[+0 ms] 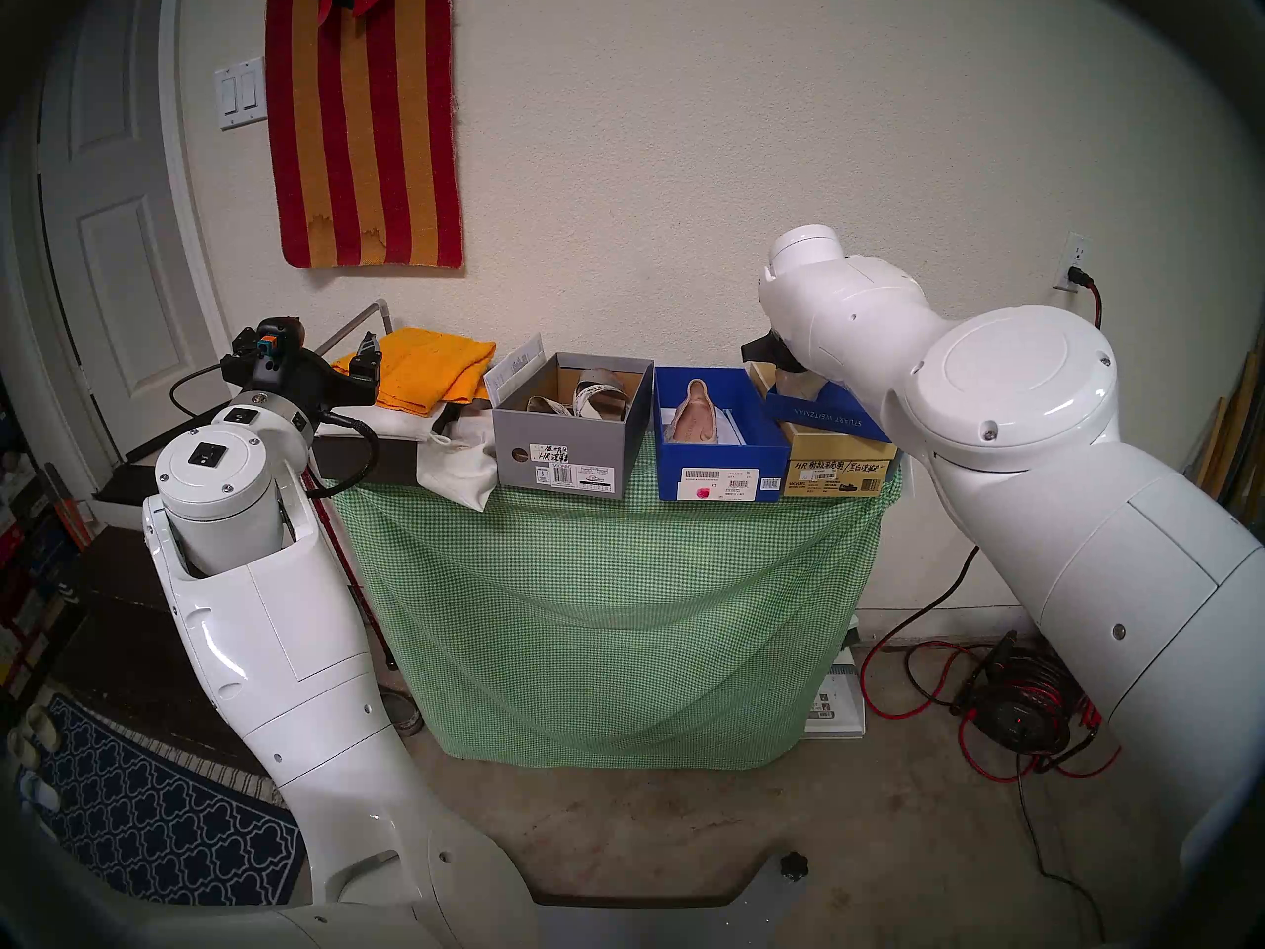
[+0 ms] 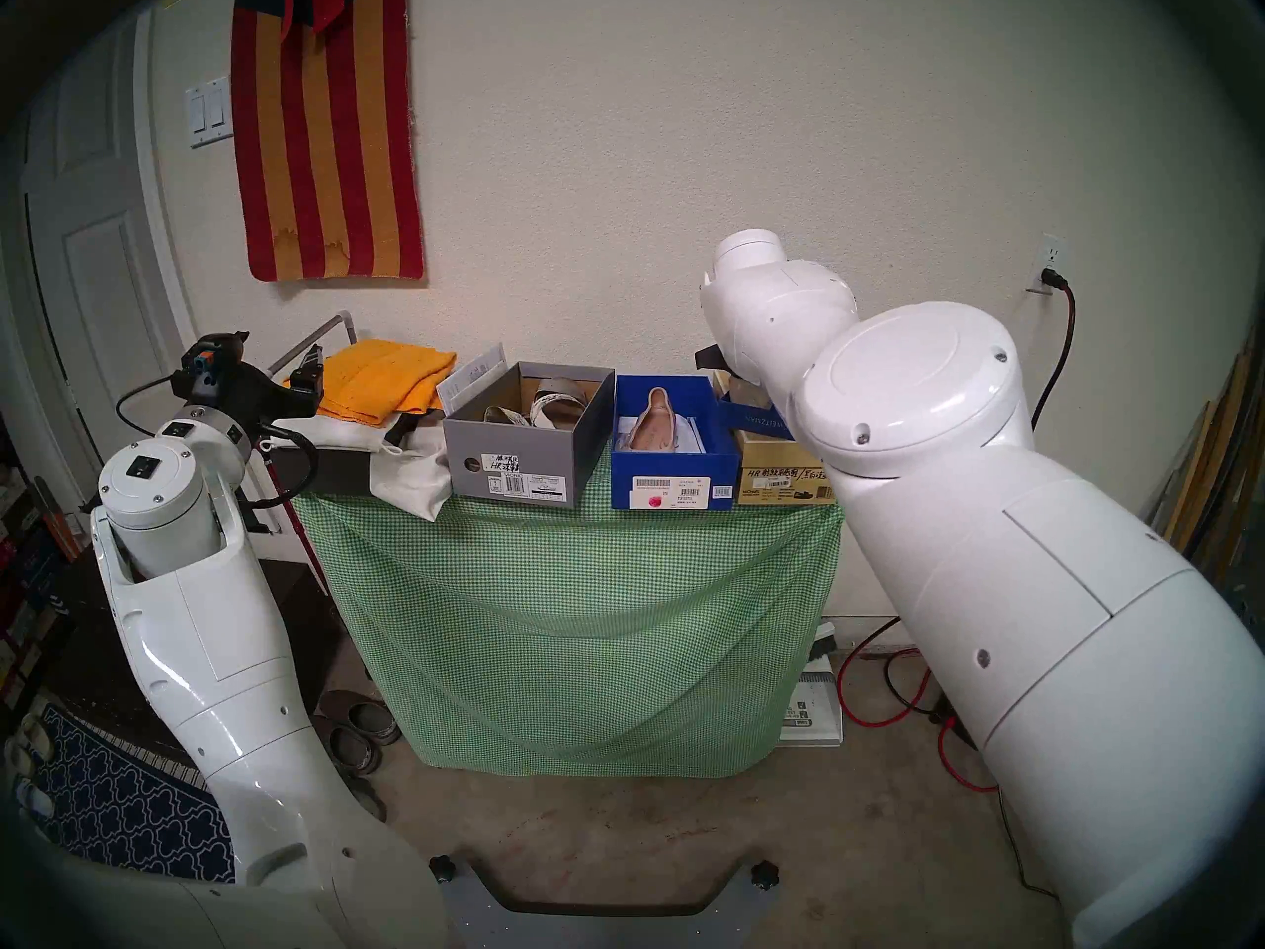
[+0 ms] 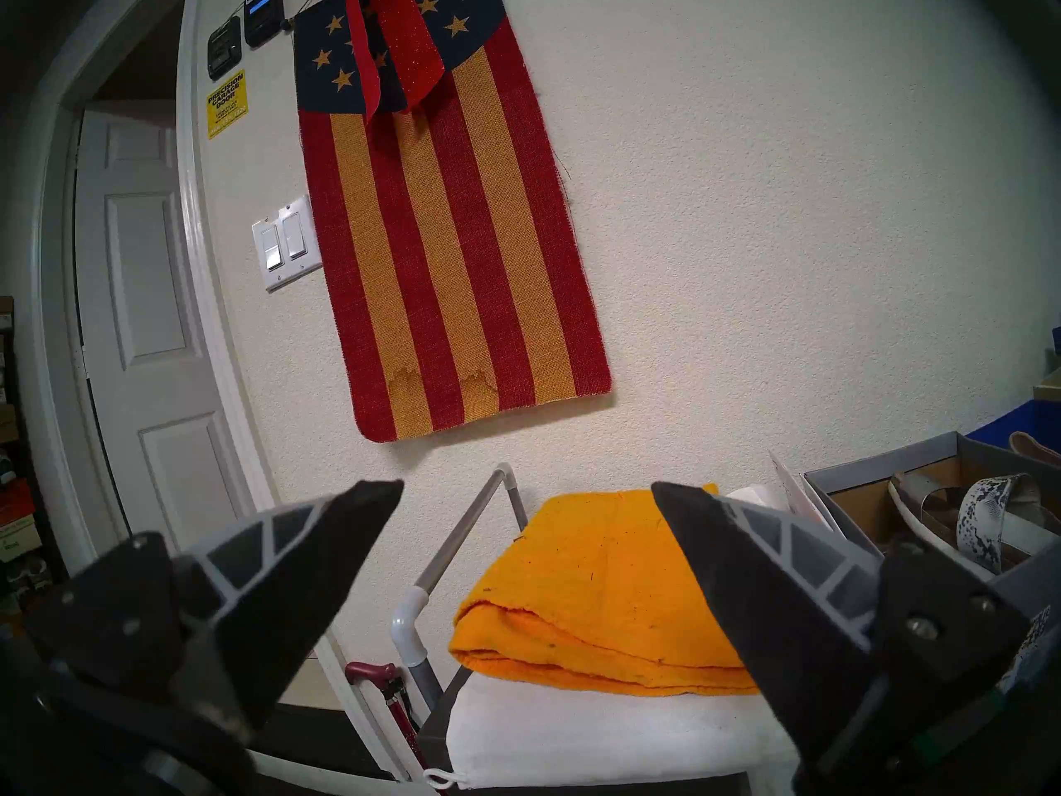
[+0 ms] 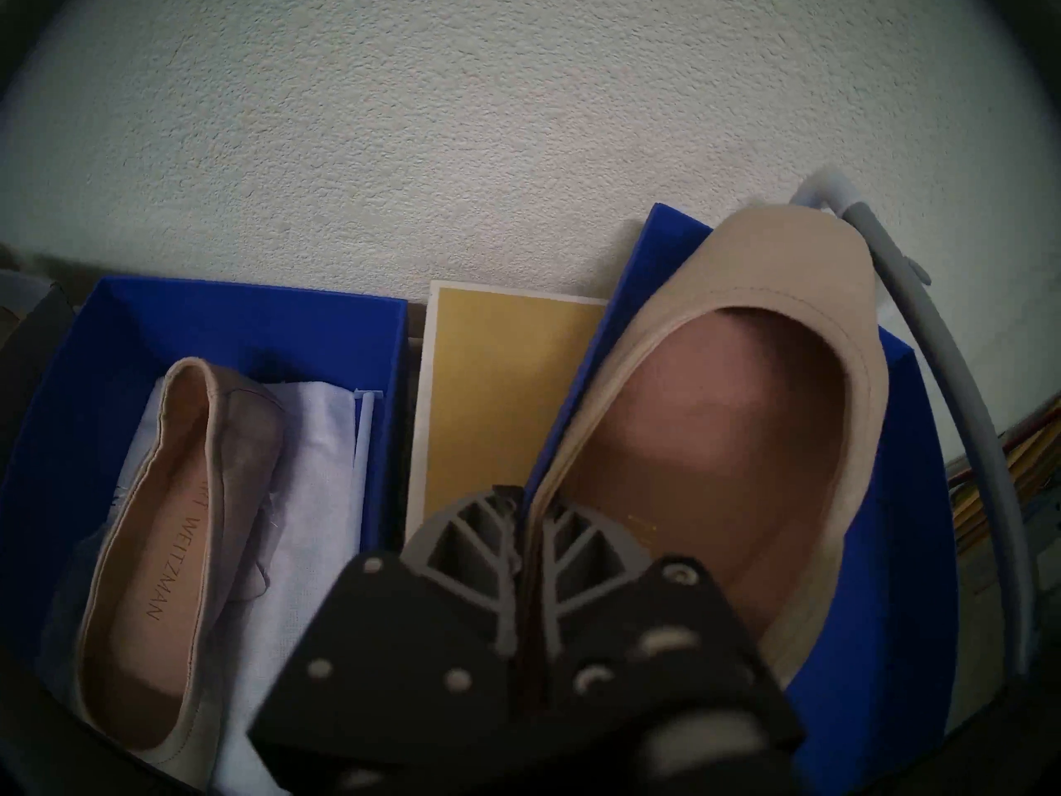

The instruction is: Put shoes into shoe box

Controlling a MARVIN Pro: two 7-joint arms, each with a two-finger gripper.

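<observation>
Right now the right gripper (image 4: 525,525) is clamped on the side wall of a beige ballet flat (image 4: 740,410), its jaws pressed nearly together with only the shoe's thin edge between them. This held flat is seen above a blue box lid (image 4: 884,548), which lies tilted on a tan box (image 1: 838,458) at the right end of the table; whether the sole touches the lid cannot be told. Its upper is smooth and plain, with a rounded toe and a pinkish lining.

Just to the left, an open blue shoe box (image 4: 241,312) is seen, lined with pale tissue paper (image 4: 310,473). The second flat (image 4: 172,525) of the same make lies in it on the tissue, heel toward the wall, with a brand name printed on its insole.

Further left, an open grey shoe box (image 1: 568,448) is found, holding the platform sandals (image 1: 589,396), whose silver and snakeskin-print straps show above the rim.

All three boxes stand in a row on a table draped with a green checked cloth (image 1: 609,612).

The left gripper (image 3: 528,493) is held well apart from the boxes, its fingers spread wide and empty, beside a folded orange cloth (image 3: 591,594) that lies on a white bag (image 3: 603,737).
</observation>
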